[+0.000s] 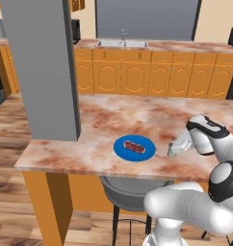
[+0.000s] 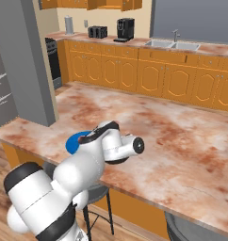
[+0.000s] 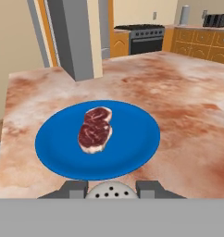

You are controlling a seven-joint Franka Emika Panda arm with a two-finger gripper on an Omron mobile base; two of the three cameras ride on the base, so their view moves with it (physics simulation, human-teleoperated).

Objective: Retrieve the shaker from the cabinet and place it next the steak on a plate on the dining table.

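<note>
The shaker (image 3: 109, 190) was held pinched in the gripper (image 3: 110, 189) just beside the plate (image 3: 49, 148) with the steak (image 3: 95, 129). It was judged light, rigid, smooth, best gripped mid-body.

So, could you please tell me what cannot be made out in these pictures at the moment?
- Shaker: hand view shows its perforated cap between the hand's fingers; the body is cut off below.
- Plate: right base view, mostly hidden behind the arm; the steak is covered there.
- Whether the shaker already touches the dining table: left base view, too small to tell.
- Stool: left base view, partly hidden by the table edge and arm.
</note>
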